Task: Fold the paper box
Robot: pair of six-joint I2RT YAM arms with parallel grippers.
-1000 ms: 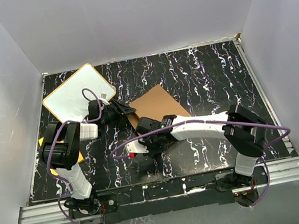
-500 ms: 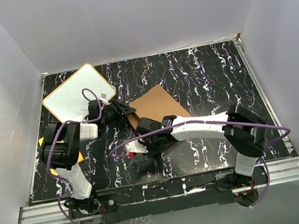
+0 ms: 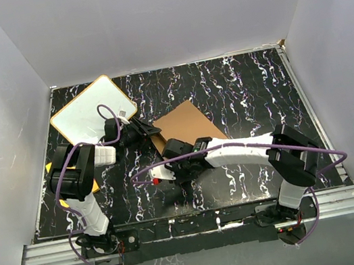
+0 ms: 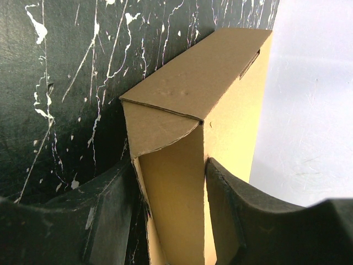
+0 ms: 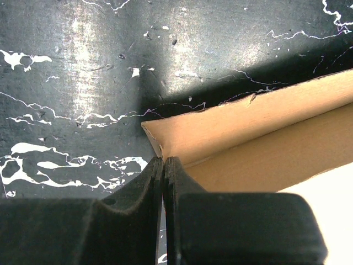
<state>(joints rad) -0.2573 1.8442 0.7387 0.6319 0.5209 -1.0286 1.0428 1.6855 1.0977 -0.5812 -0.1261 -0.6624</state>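
**Top external.** Paper box (image 3: 185,123) on black marbled table (image 3: 244,86): plain brown, broad face up, directly ahead of both sets of jaws. Left gripper (image 3: 148,129) at the box's left edge, right gripper (image 3: 169,154) at its near corner. Fingertips of the right one buried under wrist and purple cable, so its grip unreadable from above. White board with orange rim (image 3: 91,110) just behind the left jaws, well apart from the right ones. Orange-yellow sheet (image 3: 49,168) mostly covered by the left arm.

**Left wrist.** Supplies what the overhead hides: left gripper (image 4: 171,221) clamped across the thickness of the paper box (image 4: 193,105) at its open end, one finger (image 4: 105,215) on each side of it. Folded corner just beyond the tips. Lower wall cut off by the frame. Pale blank area right of the jaws, not identifiable.

**Right wrist.** Right gripper (image 5: 161,165) pinched nearly together, thin cardboard edge of the box between the fingers (image 5: 138,193). Corner of the paper box (image 5: 265,130) just past the tips, running up and right.
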